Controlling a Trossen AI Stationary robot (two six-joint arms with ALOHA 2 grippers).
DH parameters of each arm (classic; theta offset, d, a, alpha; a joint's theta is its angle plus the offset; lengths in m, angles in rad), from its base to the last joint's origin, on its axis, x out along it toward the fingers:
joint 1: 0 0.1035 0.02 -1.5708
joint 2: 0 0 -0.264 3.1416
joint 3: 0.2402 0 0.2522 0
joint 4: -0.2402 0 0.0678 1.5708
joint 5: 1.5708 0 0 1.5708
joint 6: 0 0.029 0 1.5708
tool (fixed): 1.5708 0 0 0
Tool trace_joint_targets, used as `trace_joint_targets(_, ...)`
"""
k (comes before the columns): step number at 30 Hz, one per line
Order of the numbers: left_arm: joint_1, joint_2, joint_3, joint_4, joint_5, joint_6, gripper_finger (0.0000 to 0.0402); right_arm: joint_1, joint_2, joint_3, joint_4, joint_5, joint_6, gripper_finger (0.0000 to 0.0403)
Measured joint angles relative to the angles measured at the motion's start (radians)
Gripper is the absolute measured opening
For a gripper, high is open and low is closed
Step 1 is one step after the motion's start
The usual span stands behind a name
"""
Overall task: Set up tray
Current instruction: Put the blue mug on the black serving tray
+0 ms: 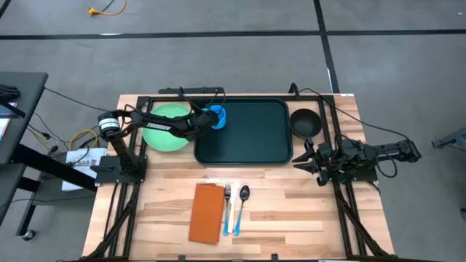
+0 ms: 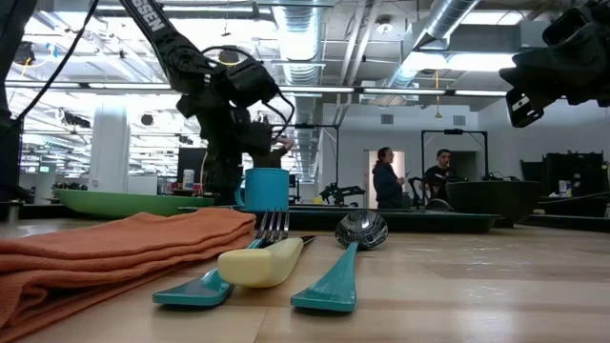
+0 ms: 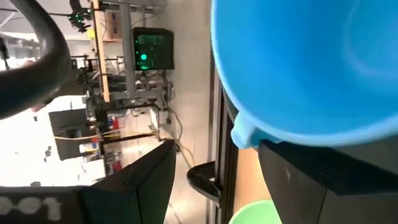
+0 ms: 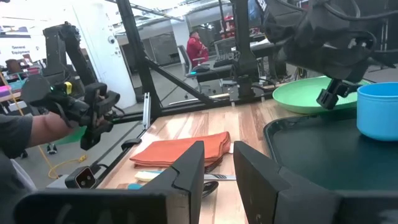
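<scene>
So far only the blue cup [image 1: 218, 116] sits on the tray [image 1: 247, 135], upper centre; left hand [image 1: 206, 118], partly open, flanks it. Plate [image 1: 164, 126], bowl [image 1: 305, 122], napkin [image 1: 207, 212], cutlery [image 1: 235, 207] remain outside on the surface. Right hand [image 1: 309, 158], partly closed, holds nothing.

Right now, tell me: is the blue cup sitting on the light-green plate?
No. In the high view the blue cup stands on the dark green tray, beside the plate.

Cup [image 1: 218, 116], plate [image 1: 164, 126], bowl [image 1: 305, 122], perhaps napkin [image 1: 207, 212].
</scene>
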Motion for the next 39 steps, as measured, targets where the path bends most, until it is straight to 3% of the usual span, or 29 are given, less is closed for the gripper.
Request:
trace_joint_targets(7, -0.022, -0.113, 0.0, -0.001, -0.057, -0.057, 0.0222, 0.0, 0.0, 0.0, 0.0, 0.0, 0.0, 0.0082)
trace_joint_targets(10, -0.047, -0.187, 0.0, 0.0, -0.006, -0.129, 0.0222, 0.0, 0.0, 0.0, 0.0, 0.0, 0.0, 0.0082)
trace_joint_targets(14, -0.092, -0.286, 0.0, -0.001, 0.213, -0.285, 0.0222, 0.0, 0.0, 0.0, -0.001, 0.0, 0.0, 0.0082)
trace_joint_targets(20, -0.155, -0.358, 0.001, 0.01, 0.72, -0.488, 0.0222, 0.0, 0.0, 0.0, -0.001, 0.0, 0.0, 0.0082)
trace_joint_targets(23, -0.187, -0.349, 0.001, 0.015, 0.838, -0.561, 0.0221, 0.0, 0.0, 0.0, -0.001, 0.0, 0.0, 0.0082)
trace_joint_targets(28, -0.232, -0.293, 0.001, 0.012, 0.837, -0.674, 0.0196, 0.0, 0.0, 0.0, 0.0, 0.0, 0.0, 0.0082)
trace_joint_targets(39, -0.206, -0.15, 0.0, 0.008, 0.773, -0.854, 0.0071, 0.0, 0.0, 0.0, -0.006, 0.0, 0.017, 0.0082)
